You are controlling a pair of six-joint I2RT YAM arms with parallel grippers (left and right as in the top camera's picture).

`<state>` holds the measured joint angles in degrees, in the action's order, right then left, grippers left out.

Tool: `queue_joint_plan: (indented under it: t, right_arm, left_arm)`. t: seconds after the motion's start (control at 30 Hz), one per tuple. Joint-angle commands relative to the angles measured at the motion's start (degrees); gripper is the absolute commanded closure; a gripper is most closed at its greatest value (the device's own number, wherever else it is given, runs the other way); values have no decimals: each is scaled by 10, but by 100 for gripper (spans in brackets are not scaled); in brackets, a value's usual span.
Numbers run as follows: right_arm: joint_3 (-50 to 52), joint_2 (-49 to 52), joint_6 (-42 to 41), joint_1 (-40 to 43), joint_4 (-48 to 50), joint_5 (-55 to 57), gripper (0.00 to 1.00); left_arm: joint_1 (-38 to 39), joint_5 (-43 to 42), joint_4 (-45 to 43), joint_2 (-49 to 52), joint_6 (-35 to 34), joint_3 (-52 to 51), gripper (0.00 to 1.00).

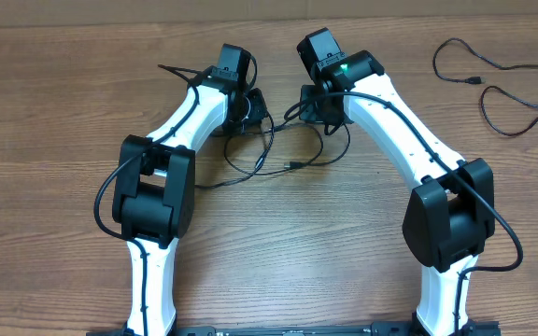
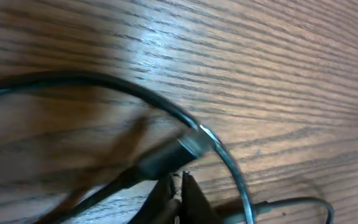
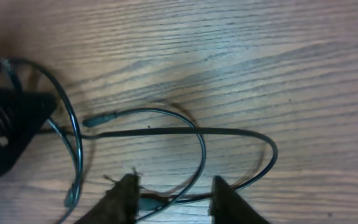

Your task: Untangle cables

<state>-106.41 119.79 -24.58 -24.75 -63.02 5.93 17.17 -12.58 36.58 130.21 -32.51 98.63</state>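
The left tool (image 2: 180, 198) is pinched shut just below a silver-tipped plug (image 2: 188, 148), the right tool (image 3: 174, 183) stands partly open astride the tangled cables (image 1: 271, 154) mid-counter (image 1: 344, 261), with a loose cable (image 1: 498, 79) well apart.

Both arms (image 1: 183, 119) bend forward and inward; the left gripper (image 2: 180, 188) is pinched closed (fingertips together), the right gripper (image 3: 176, 191) holds its fingers apart.
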Motion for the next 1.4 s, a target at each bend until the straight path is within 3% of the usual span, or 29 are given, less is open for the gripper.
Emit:
queue_joint_plan:
  t: [0.0, 0.07, 0.13, 0.23, 0.3, 0.5, 0.7, 1.1, 1.13, 1.17, 1.23, 1.37]
  right_arm:
    - [-5, 0, 58, 1, 0, -13, 54]
    - [-5, 0, 132, 1, -1, -77, 53]
    - [-5, 0, 142, 1, 9, -99, 50]
    - [-1, 1, 157, 2, 35, -90, 45]
    - [3, 1, 199, 3, 51, -90, 37]
    - [3, 2, 282, 3, 60, -89, 36]
    - [9, 12, 358, 3, 64, -86, 31]
    - [97, 16, 422, 13, 191, -60, 30]
    - [100, 18, 423, 16, 195, -60, 35]
    - [102, 18, 423, 17, 195, -60, 48]
    - [103, 18, 422, 19, 188, -60, 94]
    - [98, 15, 422, 19, 167, -60, 96]
  left_arm:
    - [-3, -37, 0, 0, 64, 5, 96]
    - [-12, -111, -2, -8, 97, 6, 96]
    - [-23, -217, -7, -10, 145, 7, 96]
    - [-31, -275, 1, -10, 170, 6, 96]
    - [-39, -276, 22, -10, 171, 6, 96]
    - [-45, -210, 72, -10, 171, 6, 96]
    - [-44, -198, 78, -10, 171, 6, 96]
    - [-44, -198, 80, -10, 171, 6, 96]
    - [-44, -198, 80, -10, 171, 6, 96]
    - [-44, -198, 80, -10, 171, 6, 96]
    - [-44, -198, 80, -10, 171, 6, 96]
    - [-47, -207, 84, -10, 171, 7, 96]
